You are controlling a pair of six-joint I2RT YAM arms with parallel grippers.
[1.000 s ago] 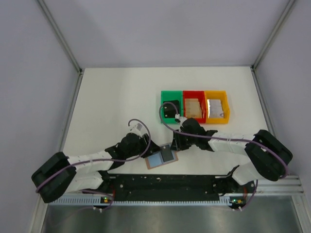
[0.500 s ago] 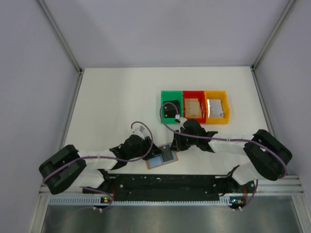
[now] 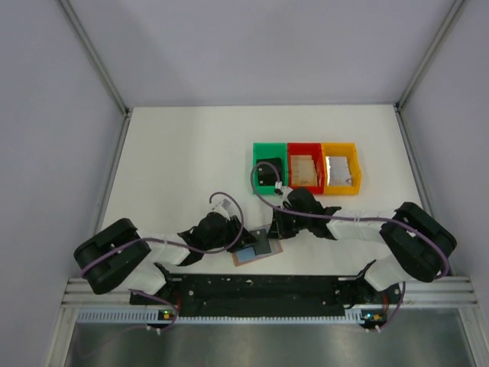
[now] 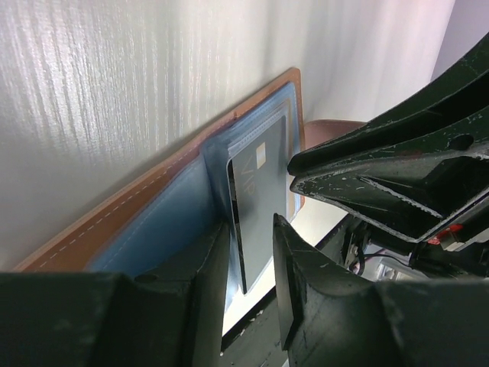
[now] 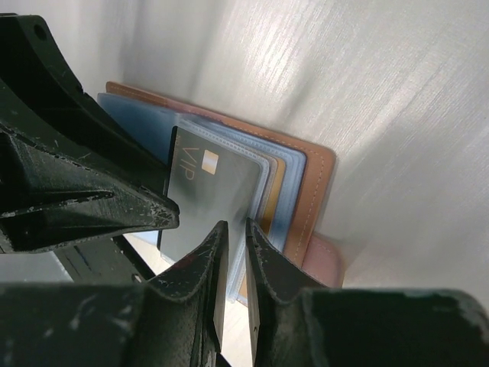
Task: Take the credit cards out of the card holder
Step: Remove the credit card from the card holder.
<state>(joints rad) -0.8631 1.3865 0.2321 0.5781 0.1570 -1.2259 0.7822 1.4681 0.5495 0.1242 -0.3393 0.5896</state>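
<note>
While both arms reach inward over the white desk (image 3: 176, 153), the left arm (image 3: 145, 248) and the right arm (image 3: 359, 229) meet just short of the middle of its near edge. Just beyond their grippers, a little to the right, three bins stand touching in a row: green (image 3: 269, 147), red (image 3: 305, 147) and yellow (image 3: 339, 147). The card holder (image 3: 246, 253) lies open and flat between the two wrists, blue-grey inside up, its brown leather showing as a border. One dark credit card (image 5: 206, 191), marked VIP with a gold chip, sticks partway out of a clear pocket. The left gripper (image 4: 250, 260) has its fingers spread to either side of the card's free end; I cannot tell whether they press on it. The right gripper (image 5: 234, 233) has its fingers drawn almost together, pinching the pocket edge of the card holder beside the card's corner
</note>
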